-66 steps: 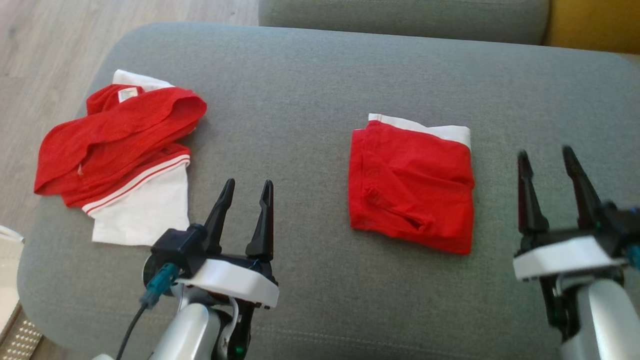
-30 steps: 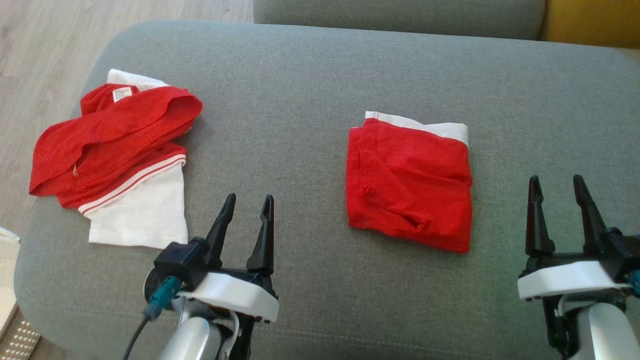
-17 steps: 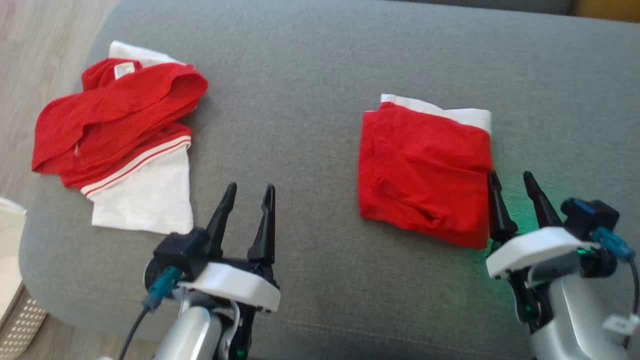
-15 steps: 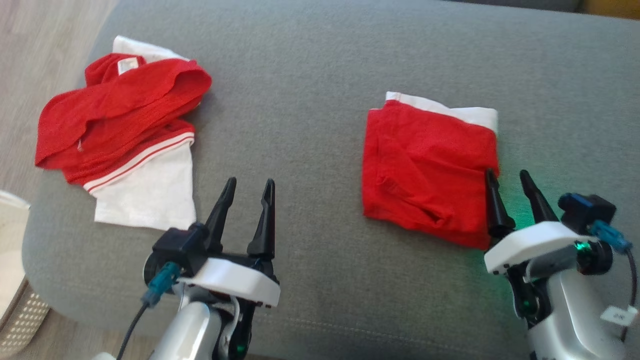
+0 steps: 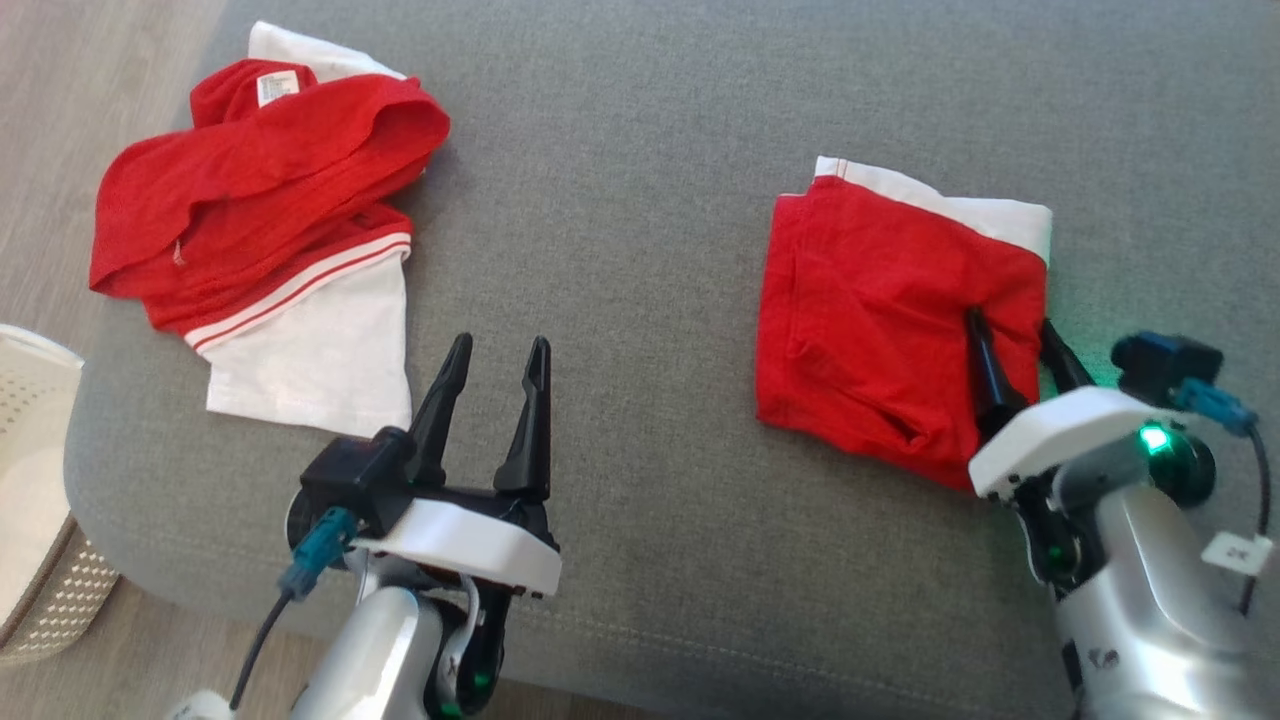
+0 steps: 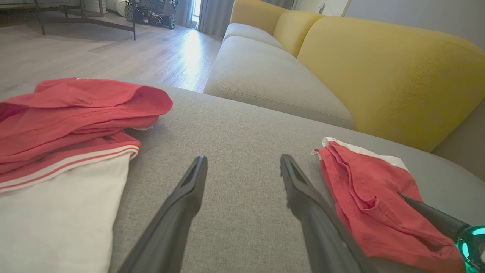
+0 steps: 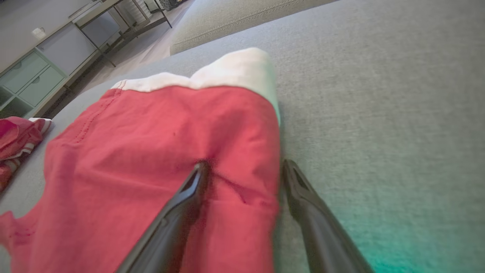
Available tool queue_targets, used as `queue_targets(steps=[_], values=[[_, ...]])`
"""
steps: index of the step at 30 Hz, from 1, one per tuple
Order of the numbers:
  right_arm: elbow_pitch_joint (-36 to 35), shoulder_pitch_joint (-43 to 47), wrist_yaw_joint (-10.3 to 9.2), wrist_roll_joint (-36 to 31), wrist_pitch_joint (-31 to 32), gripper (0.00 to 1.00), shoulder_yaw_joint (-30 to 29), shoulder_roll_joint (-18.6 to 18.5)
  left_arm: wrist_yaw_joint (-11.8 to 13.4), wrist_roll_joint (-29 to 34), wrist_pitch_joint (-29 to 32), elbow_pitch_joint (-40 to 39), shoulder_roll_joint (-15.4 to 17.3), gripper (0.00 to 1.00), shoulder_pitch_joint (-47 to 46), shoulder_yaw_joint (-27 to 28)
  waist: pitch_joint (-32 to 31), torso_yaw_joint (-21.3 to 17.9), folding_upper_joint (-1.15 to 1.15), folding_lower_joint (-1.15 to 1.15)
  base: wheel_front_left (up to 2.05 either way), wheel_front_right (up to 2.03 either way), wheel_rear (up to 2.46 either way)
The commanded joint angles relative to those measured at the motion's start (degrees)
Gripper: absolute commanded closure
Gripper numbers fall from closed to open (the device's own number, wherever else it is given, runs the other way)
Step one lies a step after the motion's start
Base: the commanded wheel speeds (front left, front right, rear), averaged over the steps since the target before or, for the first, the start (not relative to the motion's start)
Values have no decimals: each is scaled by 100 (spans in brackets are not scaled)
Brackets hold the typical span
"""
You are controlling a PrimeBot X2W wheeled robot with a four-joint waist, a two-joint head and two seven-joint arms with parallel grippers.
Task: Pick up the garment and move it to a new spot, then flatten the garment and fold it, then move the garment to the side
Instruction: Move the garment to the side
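folded garment point(image 5: 880, 300) is laid on the grey cushion point(image 5: 650, 150), its right edge straddled by the wide-open, empty right gripper point(image 5: 1010, 322), seemingly for a sideways move; left gripper point(image 5: 501, 342) is held open, empty.

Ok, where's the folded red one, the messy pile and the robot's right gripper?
folded garment point(image 5: 880, 320): head view, middle of its red top layer.
messy garment point(image 5: 260, 190): head view, its bunched red part.
right gripper point(image 7: 244, 165): right wrist view, midway between its fingertips.
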Motion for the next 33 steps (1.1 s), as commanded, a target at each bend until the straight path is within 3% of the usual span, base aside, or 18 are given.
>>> queue_targets(steps=[1,2,14,21,33], values=[[-48,-161,-3,56,46,88,283,-51,15,-41,-34,-220,12,0,-219,159,42,9,0,0,0,0,0],[-27,-178,-3,53,43,100,381,-89,18,-44,-34,-220,12,0,-223,151,49,9,0,0,0,0,0],[-6,-531,-3,-482,-155,100,1303,-769,26,-7,-34,-283,12,0,-298,180,128,-265,0,0,0,0,0],[-252,-1122,-3,-357,206,100,1830,-1694,-76,165,-34,-367,12,0,-522,267,450,-762,0,0,0,0,0],[-211,-1875,-3,122,444,100,1839,-2877,-315,544,-34,-522,12,0,-997,504,1115,-1555,0,0,0,0,0]])
